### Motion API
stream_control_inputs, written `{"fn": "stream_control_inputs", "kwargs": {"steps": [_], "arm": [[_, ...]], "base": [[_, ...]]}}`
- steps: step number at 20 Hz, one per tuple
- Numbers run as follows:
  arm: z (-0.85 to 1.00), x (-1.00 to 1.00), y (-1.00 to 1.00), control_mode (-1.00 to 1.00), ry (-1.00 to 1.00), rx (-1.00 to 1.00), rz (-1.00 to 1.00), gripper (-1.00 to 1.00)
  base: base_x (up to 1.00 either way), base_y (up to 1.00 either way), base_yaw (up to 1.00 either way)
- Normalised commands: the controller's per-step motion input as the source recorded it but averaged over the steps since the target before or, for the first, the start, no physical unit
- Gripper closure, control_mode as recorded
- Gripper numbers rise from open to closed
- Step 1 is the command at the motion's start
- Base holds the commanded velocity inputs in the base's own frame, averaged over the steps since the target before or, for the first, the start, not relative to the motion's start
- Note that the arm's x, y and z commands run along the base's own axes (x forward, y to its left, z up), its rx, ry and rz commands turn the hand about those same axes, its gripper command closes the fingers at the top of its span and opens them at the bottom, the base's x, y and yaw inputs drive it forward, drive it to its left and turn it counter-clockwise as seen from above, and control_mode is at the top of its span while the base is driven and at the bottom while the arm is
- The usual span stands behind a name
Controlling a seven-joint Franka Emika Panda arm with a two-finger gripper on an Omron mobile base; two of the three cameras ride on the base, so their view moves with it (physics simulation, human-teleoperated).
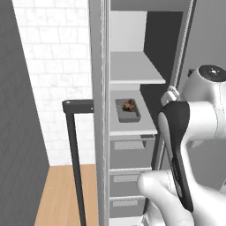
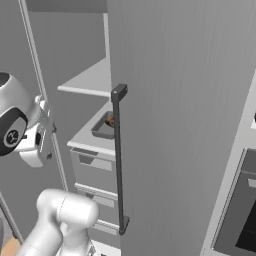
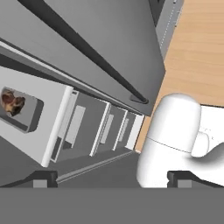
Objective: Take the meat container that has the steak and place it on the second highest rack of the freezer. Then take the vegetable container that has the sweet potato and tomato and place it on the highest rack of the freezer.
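Note:
The meat container (image 1: 128, 111) is a grey tray with the dark brown steak (image 1: 129, 104) in it. It rests on the second highest rack (image 1: 132, 127) of the open freezer (image 1: 132, 44). The highest rack (image 1: 132, 70) above it is bare. From the right, the container (image 2: 103, 128) is partly hidden behind the door handle. In the hand view the tray (image 3: 26, 114) and steak (image 3: 12, 103) lie at the left edge. My gripper (image 3: 113, 178) is open and holds nothing, drawn back from the shelves. The vegetable container, sweet potato and tomato are out of view.
The freezer door (image 2: 190, 125) stands open with its long dark bar handle (image 2: 118, 160) close to the arm. Grey drawers (image 1: 128, 150) sit below the racks. A second door handle (image 1: 75, 154) stands at the left, over the wooden floor (image 1: 62, 194). A black oven (image 2: 245, 220) is at right.

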Motion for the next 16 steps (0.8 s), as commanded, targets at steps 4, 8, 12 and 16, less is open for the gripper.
{"fn": "stream_control_inputs", "kwargs": {"steps": [4,8,12,16], "arm": [[0.00,0.00,0.00,1.00,0.00,0.00,0.00,-1.00],[0.00,0.00,0.00,1.00,0.00,0.00,0.00,-1.00],[0.00,0.00,0.00,1.00,0.00,0.00,0.00,-1.00],[0.00,0.00,0.00,1.00,0.00,0.00,0.00,-1.00]], "base": [[-0.53,-0.49,0.00],[-0.95,-0.84,0.00],[-0.66,-0.97,-0.03],[-0.07,-1.00,-0.02]]}}
